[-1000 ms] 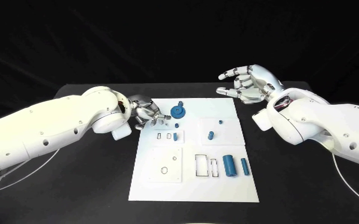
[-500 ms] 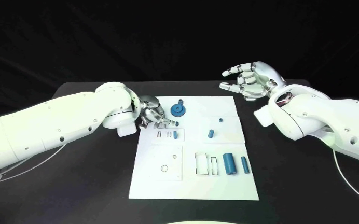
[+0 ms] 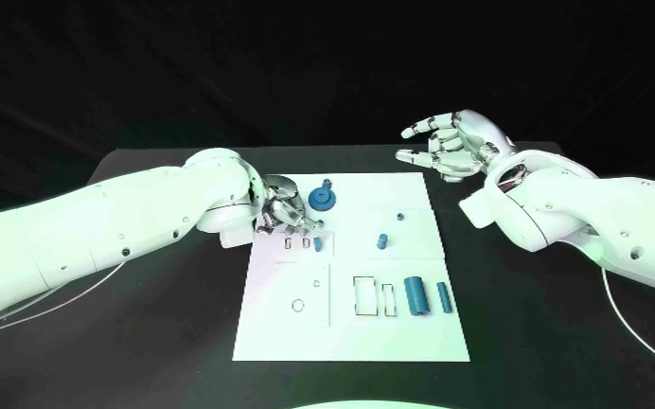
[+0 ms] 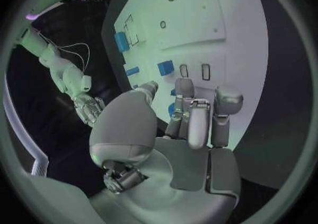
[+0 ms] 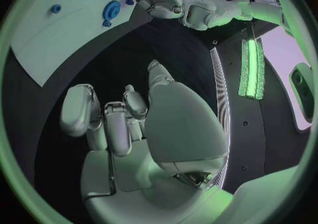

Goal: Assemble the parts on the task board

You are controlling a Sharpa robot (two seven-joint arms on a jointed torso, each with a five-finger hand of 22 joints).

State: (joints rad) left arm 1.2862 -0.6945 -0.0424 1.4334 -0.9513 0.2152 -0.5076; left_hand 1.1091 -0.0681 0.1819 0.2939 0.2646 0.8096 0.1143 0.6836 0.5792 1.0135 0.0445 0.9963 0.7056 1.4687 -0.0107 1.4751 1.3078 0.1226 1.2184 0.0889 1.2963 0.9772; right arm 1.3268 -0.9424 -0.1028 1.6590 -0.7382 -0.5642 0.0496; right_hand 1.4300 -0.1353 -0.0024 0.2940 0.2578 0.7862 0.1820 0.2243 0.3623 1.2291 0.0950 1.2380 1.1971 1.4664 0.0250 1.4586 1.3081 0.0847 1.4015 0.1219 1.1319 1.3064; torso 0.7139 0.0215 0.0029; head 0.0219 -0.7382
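Currently we judge assembly barely begun: loose parts [image 3: 417, 298] lie beside empty slots on the task board [image 3: 355, 338], our left hand [image 3: 286, 210] curls over its far-left corner, grasp undeterminable, right hand [image 3: 451, 149] spread, empty.

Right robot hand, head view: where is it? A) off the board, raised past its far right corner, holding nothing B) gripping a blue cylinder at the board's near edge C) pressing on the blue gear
A: the right robot hand hangs beyond the task board, fingers apart and empty, well clear of the blue gear.
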